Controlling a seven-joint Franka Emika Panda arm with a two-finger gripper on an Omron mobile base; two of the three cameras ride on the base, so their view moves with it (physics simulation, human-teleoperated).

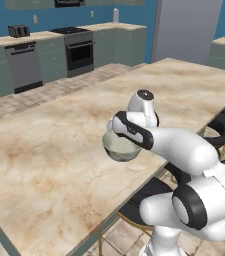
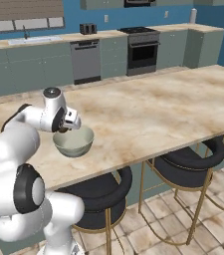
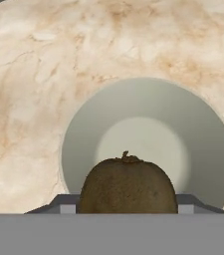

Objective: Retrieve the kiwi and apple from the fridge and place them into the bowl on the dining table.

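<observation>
My gripper is shut on the kiwi, a brown oval fruit that hangs right over the bowl. The grey-white bowl stands empty on the beige marbled dining table, close to its near edge. From the right side, the hand hovers just over the bowl's left rim. The grey fridge stands closed at the back of the room. The apple is out of view.
Black stools with gold legs stand along the table's near edge, and another stool sits beside my base. Across the floor, teal cabinets hold a stove and a dishwasher.
</observation>
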